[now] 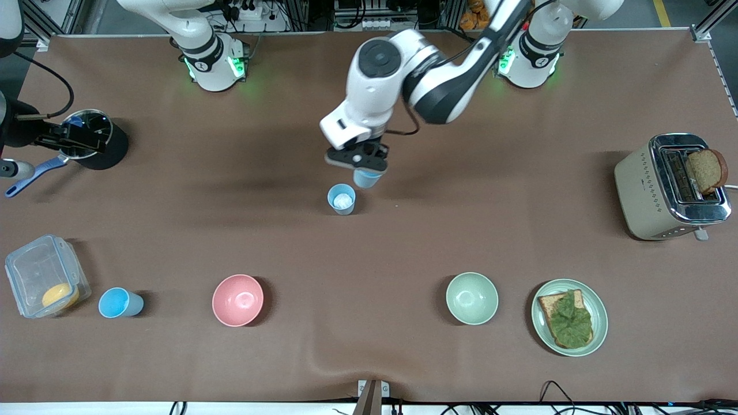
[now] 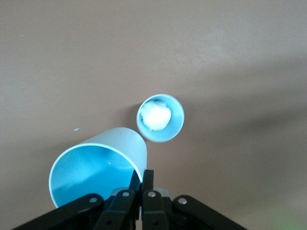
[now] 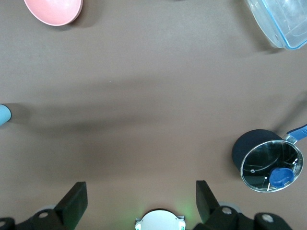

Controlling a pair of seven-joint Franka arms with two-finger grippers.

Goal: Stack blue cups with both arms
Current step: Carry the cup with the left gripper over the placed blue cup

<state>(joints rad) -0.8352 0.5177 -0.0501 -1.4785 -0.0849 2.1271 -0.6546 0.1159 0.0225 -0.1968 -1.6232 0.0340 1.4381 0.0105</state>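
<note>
The right wrist view is showing the right gripper [image 3: 139, 203] waiting with fingers apart, while the left gripper [image 1: 362, 161] is clamping a sky-blue-lined blue cup [image 1: 367, 177] over the table beside a standing blue cup [image 1: 342, 199] holding something white.

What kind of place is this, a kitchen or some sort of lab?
Probably a robotics lab staged as a kitchen: a toaster, a pink bowl and a plate with toast sit before two bolted-down arms, cables trailing off the table.
</note>
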